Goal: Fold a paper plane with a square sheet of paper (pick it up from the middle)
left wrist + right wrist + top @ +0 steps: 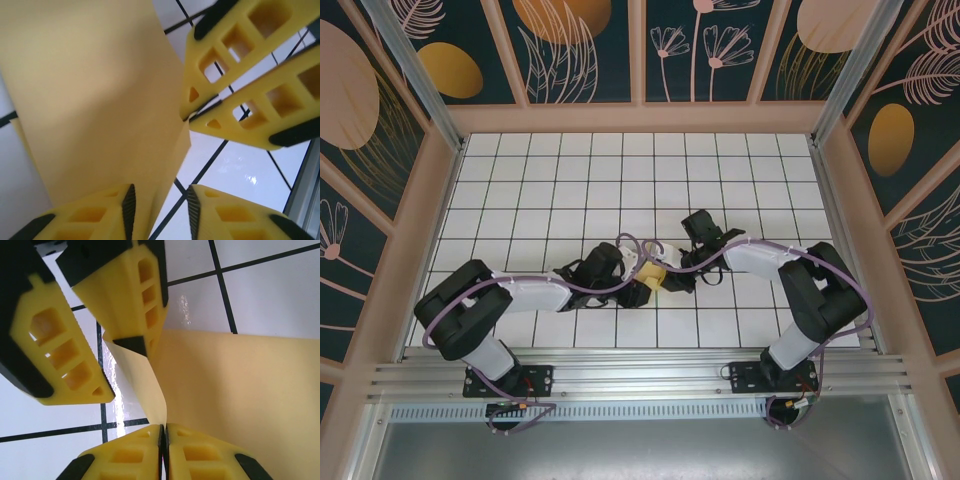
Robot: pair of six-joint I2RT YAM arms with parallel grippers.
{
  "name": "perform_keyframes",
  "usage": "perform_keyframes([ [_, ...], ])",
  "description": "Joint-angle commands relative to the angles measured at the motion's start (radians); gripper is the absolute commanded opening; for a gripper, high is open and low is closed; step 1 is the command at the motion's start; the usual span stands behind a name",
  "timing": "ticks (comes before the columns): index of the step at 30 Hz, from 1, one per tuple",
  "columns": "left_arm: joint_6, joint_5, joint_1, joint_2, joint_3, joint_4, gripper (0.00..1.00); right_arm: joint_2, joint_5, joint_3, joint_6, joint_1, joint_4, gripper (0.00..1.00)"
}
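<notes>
Overhead view: I log both arms meeting over the middle of the white-tiled table (570, 180); the square sheet of paper (650, 272) sits as a small yellow shape between the left end effector (638, 283) and the right end effector (672, 280). Left wrist view: I note the left end effector (161, 200) released, fingers apart, the sheet's (100, 100) edge hanging beside one finger; the right end effector (189, 116) pinches the sheet's corner. Right wrist view: I record the right end effector (164, 432) clenched on the sheet's (240, 390) curled edge, lifted above the tiles; the left end effector (117, 367) stands parted around that edge.
</notes>
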Motion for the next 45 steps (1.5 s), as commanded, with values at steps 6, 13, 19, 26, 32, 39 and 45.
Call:
perform_keyframes([
  [6, 0.026, 0.029, 0.024, -0.012, 0.049, -0.003, 0.33, 0.023, -0.015, 0.034, -0.030, 0.005, -0.027, 0.13],
  [13, 0.027, 0.042, 0.026, 0.014, 0.070, 0.010, 0.16, 0.022, -0.018, 0.033, -0.023, 0.006, -0.022, 0.15],
  [19, 0.018, 0.026, 0.040, -0.011, 0.059, 0.019, 0.05, -0.018, -0.005, 0.020, 0.017, 0.003, 0.010, 0.22],
  [26, -0.061, 0.105, 0.070, 0.006, 0.044, 0.074, 0.05, -0.249, 0.063, -0.087, 0.373, -0.072, 0.283, 0.57],
  [32, -0.151, 0.166, 0.071, 0.058, 0.029, 0.162, 0.06, -0.180, 0.229, -0.031, 0.967, -0.167, 0.267, 0.42],
  [39, -0.225, 0.164, 0.071, 0.074, 0.025, 0.212, 0.07, 0.004, 0.275, 0.027, 1.153, -0.122, 0.215, 0.23],
  [45, -0.255, 0.144, 0.071, 0.082, 0.008, 0.221, 0.07, 0.142, 0.307, 0.116, 1.130, -0.087, 0.173, 0.16],
])
